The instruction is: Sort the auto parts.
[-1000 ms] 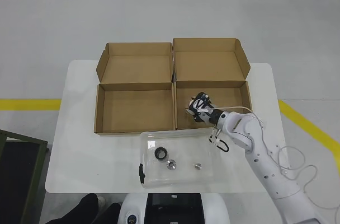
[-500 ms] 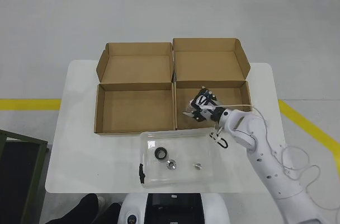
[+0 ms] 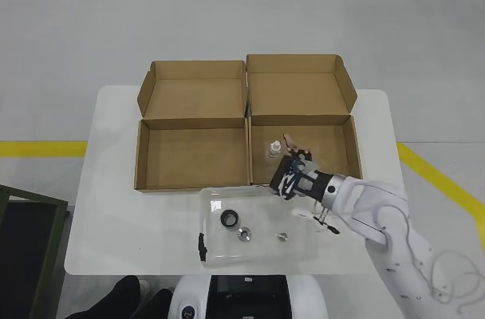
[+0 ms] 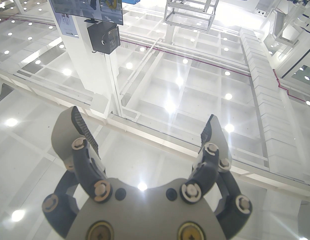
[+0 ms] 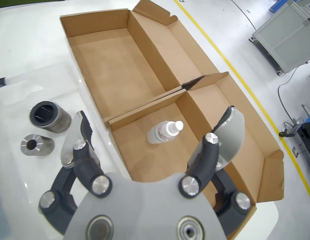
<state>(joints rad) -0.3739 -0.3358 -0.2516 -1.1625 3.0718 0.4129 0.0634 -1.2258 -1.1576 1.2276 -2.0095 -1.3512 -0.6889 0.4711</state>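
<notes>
Right jaws: spread wide, nothing held; centre-right of the top view, over the near wall of the right-hand box (image 3: pixel 336 146).
Left jaws: spread wide, nothing held; facing the ceiling (image 4: pixel 170 76).
Spray bottle (image 5: pixel 165 132): inside that box, near its left wall, apart from the jaws.
Clear tray (image 3: pixel 262 207): lower centre, just below the boxes; holds a dark-bored cylinder (image 3: pixel 230 217), a steel bushing (image 3: pixel 243 234) and a small fitting (image 3: pixel 281 236).
Left-hand box (image 3: pixel 191 155): alongside the right-hand one.
Worktop (image 3: pixel 107 207): white.

Right hand (image 5: pixel 155 114) open, empty; left hand (image 4: pixel 143 114) open, apparently pointing upward.
</notes>
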